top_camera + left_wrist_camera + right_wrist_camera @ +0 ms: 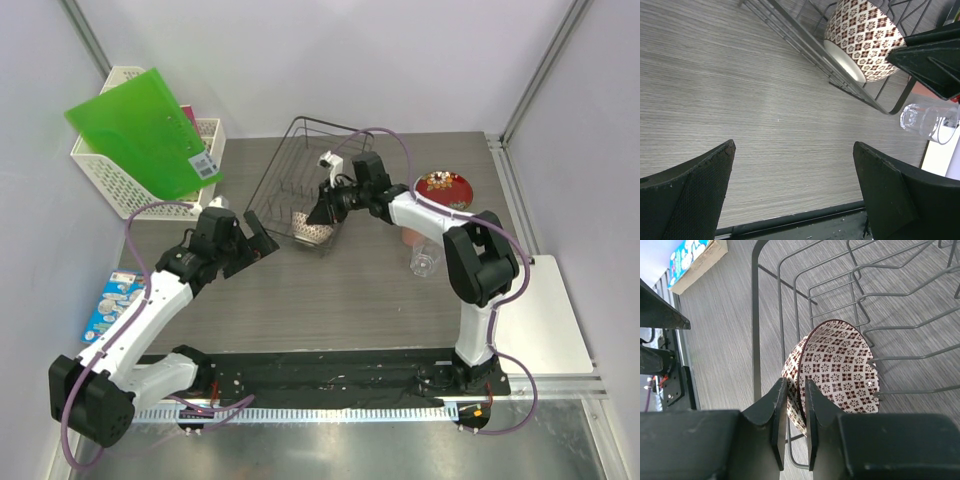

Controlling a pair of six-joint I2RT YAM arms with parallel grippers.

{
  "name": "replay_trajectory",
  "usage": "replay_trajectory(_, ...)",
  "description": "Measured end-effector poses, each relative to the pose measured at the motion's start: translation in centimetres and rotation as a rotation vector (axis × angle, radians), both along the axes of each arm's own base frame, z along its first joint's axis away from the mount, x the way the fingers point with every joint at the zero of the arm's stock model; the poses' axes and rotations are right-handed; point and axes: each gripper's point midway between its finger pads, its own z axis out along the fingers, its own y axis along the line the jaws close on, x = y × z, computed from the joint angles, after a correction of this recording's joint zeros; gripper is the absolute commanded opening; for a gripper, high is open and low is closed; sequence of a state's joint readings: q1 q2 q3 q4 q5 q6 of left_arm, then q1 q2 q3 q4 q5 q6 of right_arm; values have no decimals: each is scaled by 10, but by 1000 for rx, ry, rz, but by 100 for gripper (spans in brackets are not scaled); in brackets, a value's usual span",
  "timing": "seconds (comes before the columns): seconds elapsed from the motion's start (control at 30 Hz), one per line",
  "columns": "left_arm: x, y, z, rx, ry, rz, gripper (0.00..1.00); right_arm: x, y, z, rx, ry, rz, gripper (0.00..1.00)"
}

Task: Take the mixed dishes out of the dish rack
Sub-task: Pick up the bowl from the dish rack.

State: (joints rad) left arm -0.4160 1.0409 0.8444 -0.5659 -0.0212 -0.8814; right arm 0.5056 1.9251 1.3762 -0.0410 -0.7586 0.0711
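table (330, 300): grey wood-grain | dish rack (300, 175): black wire, at the table's 12 o'clock | right gripper (796, 385): inside the rack's 6 o'clock end, fingers pinched on the bowl's rim | left gripper (794, 145): spread wide, holding nothing, at the rack's 8 o'clock | bowl (840, 370): white, reddish pattern, on edge in the rack | red plate (445, 187): on the table, 2 o'clock

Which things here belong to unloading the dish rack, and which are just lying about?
Job: dish rack; patterned bowl in it, pinched by the right gripper; red patterned plate, pink cup and clear cup, already out.
Lying about: white lattice basket, green folder, blue packet, white board.
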Motion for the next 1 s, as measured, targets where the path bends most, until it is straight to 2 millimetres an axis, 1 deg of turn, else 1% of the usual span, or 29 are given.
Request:
replay_trajectory(0.27,-1,1,-3,3,6,0,100,10,-15,0,76,97,-7,1)
replay_trajectory(0.67,-2,1,-9,7,18,0,100,14,-14,3,242,257,23,1)
replay_trajectory(0.87,-2,1,-9,8,19,-1,100,22,-18,12,307,300,-4,1)
replay_trajectory(1.0,-1,0,-10,9,22,-1,100,24,-20,19,344,329,-13,1)
